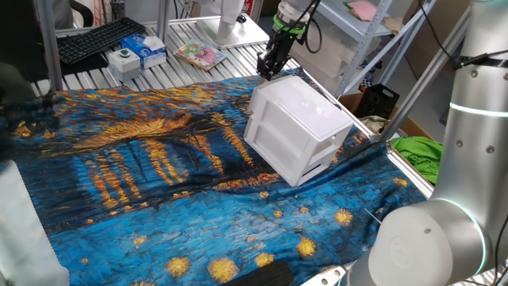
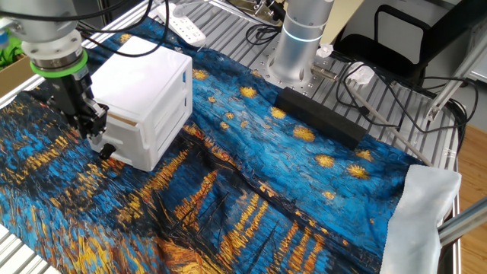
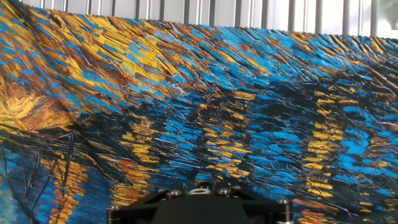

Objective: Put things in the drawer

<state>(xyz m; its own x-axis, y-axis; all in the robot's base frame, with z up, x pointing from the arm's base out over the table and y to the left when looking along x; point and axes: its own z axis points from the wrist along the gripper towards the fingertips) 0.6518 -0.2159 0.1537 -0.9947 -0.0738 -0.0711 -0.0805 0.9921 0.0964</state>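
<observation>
The hand view shows only the black base of the pincer at 6 o'clock and, beyond it, the blue-and-gold painted cloth (image 3: 205, 106) running up to metal slats at 12 o'clock; no fingertips show there.

In the other fixed view, a folded white cloth (image 2: 426, 213) lies nearest at 4 o'clock on the desk (image 2: 228, 23), with a long black bar (image 2: 319, 116) past it toward the arm's silver base (image 2: 300, 38). At 10 o'clock stands the white cabinet (image 2: 144, 99), tilted and resting on the painted cloth. The pincer (image 2: 97, 129) hangs at the cabinet's near corner, touching or just beside it; whether its fingers are spread or closed cannot be told.

In one fixed view the cabinet sits at centre, its top drawer (image 1: 295, 135) slightly open, the pincer at the far top corner near 12 o'clock. Farther back lie a button box (image 1: 125, 59), a blue packet (image 1: 147, 49) and a keyboard (image 1: 95, 40). A strip of something tan is visible in the drawer's gap in the other fixed view.
</observation>
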